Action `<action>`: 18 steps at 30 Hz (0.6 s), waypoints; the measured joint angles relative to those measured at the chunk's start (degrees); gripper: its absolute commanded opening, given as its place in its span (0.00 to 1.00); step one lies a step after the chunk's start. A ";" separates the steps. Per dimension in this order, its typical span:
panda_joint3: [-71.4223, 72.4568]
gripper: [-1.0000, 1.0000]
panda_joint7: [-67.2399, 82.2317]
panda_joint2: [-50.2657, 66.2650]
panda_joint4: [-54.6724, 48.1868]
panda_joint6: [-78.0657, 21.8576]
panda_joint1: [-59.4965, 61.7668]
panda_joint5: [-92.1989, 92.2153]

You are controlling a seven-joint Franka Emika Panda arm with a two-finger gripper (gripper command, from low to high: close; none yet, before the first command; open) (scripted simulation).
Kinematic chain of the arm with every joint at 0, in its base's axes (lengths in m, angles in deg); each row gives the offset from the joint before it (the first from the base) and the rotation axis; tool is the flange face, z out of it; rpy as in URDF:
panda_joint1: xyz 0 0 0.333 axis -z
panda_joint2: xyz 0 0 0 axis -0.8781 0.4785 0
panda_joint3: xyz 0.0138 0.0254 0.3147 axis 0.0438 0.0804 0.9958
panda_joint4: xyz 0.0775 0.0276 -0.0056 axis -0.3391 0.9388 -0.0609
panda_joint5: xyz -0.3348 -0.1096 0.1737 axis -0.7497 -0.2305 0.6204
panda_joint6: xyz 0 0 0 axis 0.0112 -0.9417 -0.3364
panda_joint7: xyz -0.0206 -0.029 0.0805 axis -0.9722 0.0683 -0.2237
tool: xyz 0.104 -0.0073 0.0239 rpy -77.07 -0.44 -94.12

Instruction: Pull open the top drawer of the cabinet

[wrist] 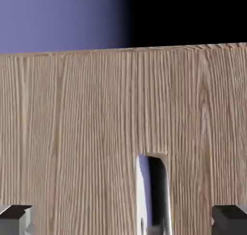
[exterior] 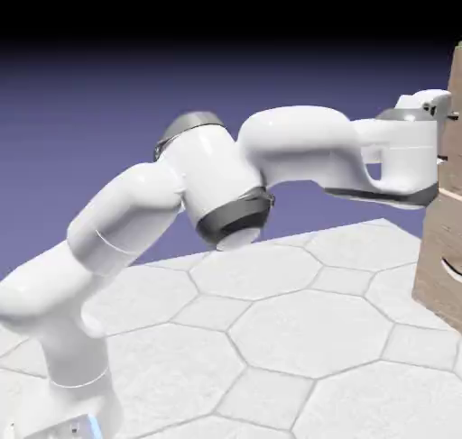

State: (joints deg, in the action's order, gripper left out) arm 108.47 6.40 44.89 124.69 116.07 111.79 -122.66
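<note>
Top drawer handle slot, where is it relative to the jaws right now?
In the hand view the handle slot sits low in the top drawer, right of centre, between the two fingertips and nearer the right-hand one.

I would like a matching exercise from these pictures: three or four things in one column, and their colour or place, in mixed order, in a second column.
1. white robot arm
2. tall tan wood-grain cabinet
3. small grey fingers
4. dark handle slot in the wood front

A. bottom corners of the hand view
B. right edge of the exterior view
C. between the fingers, low in the hand view
D. reaches rightward

Pairs: 1-D, 2-B, 3-A, 4-C
</note>
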 measured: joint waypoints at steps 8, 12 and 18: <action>0.32 0.50 14.83 6.59 -9.56 1.56 -5.26 9.21; 0.29 0.50 24.80 10.68 -15.59 2.62 -8.95 15.91; 1.25 0.00 29.72 13.03 -17.90 2.71 -10.18 18.33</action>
State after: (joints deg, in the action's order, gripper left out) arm 109.72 36.12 57.93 106.78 118.78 101.60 -104.33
